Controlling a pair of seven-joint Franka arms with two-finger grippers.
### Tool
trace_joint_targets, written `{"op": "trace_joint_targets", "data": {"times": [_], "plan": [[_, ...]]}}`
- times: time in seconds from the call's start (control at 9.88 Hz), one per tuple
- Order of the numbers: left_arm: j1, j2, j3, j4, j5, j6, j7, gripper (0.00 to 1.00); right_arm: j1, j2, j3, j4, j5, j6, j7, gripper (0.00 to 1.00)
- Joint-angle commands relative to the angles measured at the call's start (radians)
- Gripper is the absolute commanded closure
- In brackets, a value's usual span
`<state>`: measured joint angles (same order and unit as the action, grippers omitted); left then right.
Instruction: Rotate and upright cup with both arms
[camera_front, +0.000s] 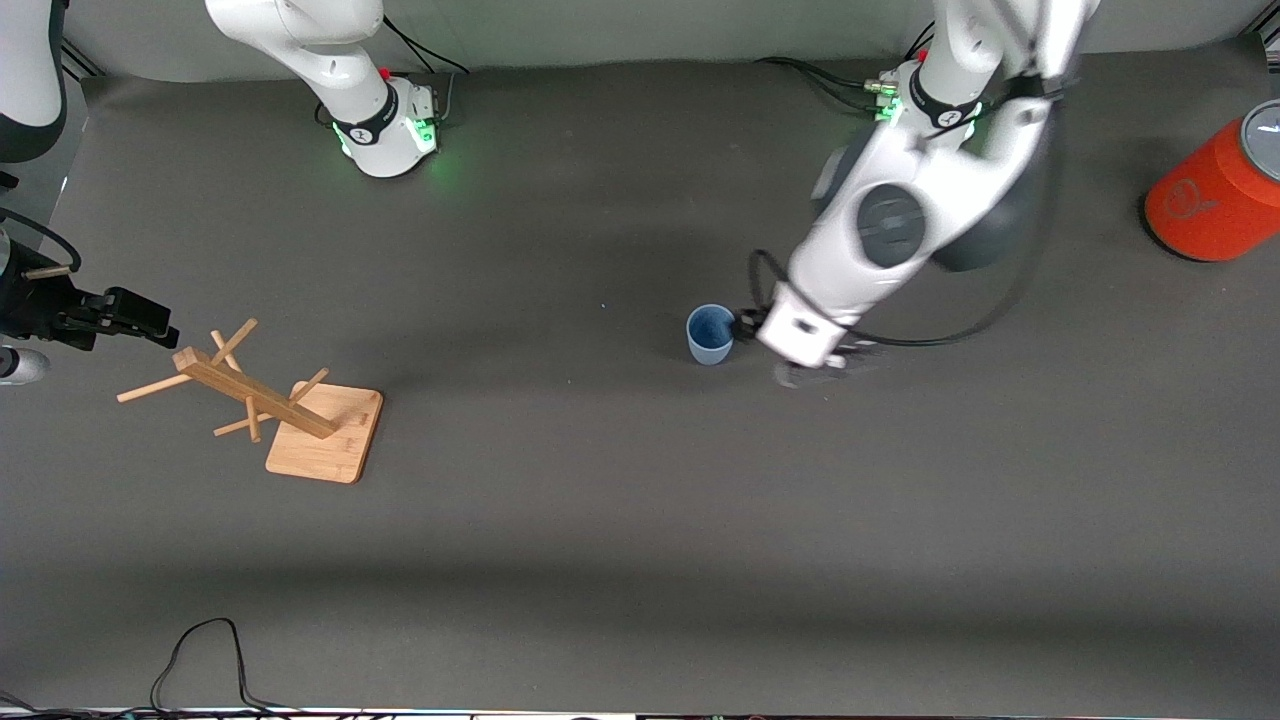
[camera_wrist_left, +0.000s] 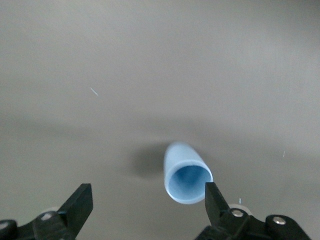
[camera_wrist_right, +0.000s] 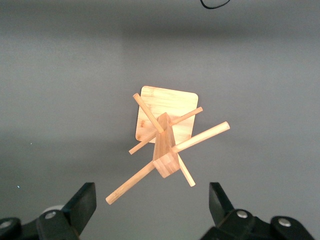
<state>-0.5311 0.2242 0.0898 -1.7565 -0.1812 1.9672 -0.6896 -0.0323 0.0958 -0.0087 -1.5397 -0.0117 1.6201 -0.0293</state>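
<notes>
Cup (camera_front: 710, 335) and left claw (camera_front: 745, 323) are being shown close together near the middle of the desk (camera_front: 600, 520). The cup is being seen standing upright, mouth open upward. In the left wrist view the cup (camera_wrist_left: 186, 175) is being framed just beside one finger (camera_wrist_left: 216, 202) of the spread left claw (camera_wrist_left: 147, 202), and contact cannot be told. In the front view the left claw is being largely hidden by its own wrist. The right claw (camera_front: 135, 318) is being held spread over the wooden peg rack (camera_front: 270, 400), its arm being cut off at the picture's edge and waiting. An orange can (camera_front: 1215, 195) is being partly cropped at the left arm's end.
</notes>
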Motion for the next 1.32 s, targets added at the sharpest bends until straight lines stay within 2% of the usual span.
{"op": "trace_joint_targets", "data": {"times": [0.0,0.2,0.4,0.71,0.91,1.21], "plan": [[0.173,-0.037,-0.008,0.081,0.086,-0.095,0.084,0.00,0.006,0.007,0.000,0.018,-0.004,0.000,0.022,0.00],[0.346,-0.036,-0.009,0.147,0.104,-0.197,0.361,0.00,0.006,0.005,0.001,0.018,-0.004,0.000,0.022,0.00],[0.443,-0.051,-0.007,0.158,0.147,-0.218,0.494,0.00,0.006,0.005,0.003,0.020,-0.005,-0.002,0.022,0.00],[0.465,-0.078,-0.007,0.157,0.190,-0.284,0.617,0.00,0.006,0.001,0.003,0.020,-0.004,-0.002,0.022,0.00],[0.465,-0.139,-0.008,0.134,0.198,-0.312,0.644,0.00,0.005,-0.004,-0.002,0.020,-0.005,-0.002,0.014,0.00],[0.484,-0.210,-0.008,0.071,0.184,-0.266,0.737,0.00,0.005,-0.007,-0.004,0.020,-0.011,-0.002,0.005,0.00]]}}
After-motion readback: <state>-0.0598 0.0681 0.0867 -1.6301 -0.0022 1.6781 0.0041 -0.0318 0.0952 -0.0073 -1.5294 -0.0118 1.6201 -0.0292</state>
